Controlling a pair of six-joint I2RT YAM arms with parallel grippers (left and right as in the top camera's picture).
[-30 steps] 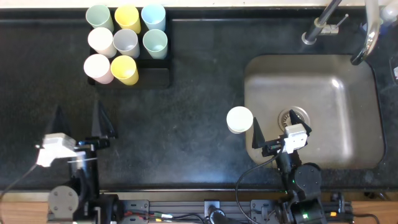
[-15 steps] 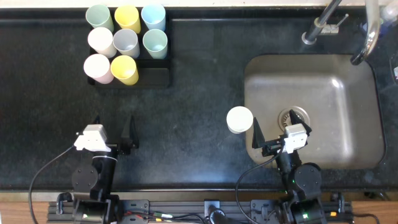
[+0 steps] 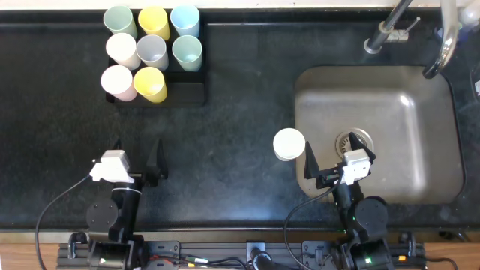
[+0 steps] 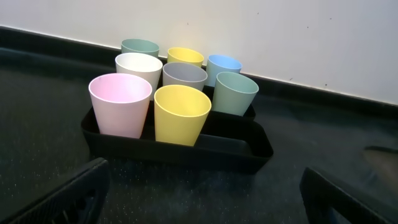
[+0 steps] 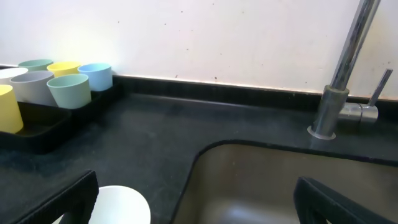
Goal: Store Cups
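My right gripper (image 3: 336,155) is open and empty. The loose cup (image 3: 289,144) stands just beside it at the sink (image 3: 405,105) rim, so a careless finger could tip it in. My left gripper (image 3: 137,153), also open, faces the tray (image 3: 187,91).

No text, label, number or sign could be read anywhere. The cups (image 3: 153,52) in the black tray (image 3: 189,93) at the upper left of the top view showed plain coloured walls, and the white cup (image 3: 289,144) right of centre was plain too.
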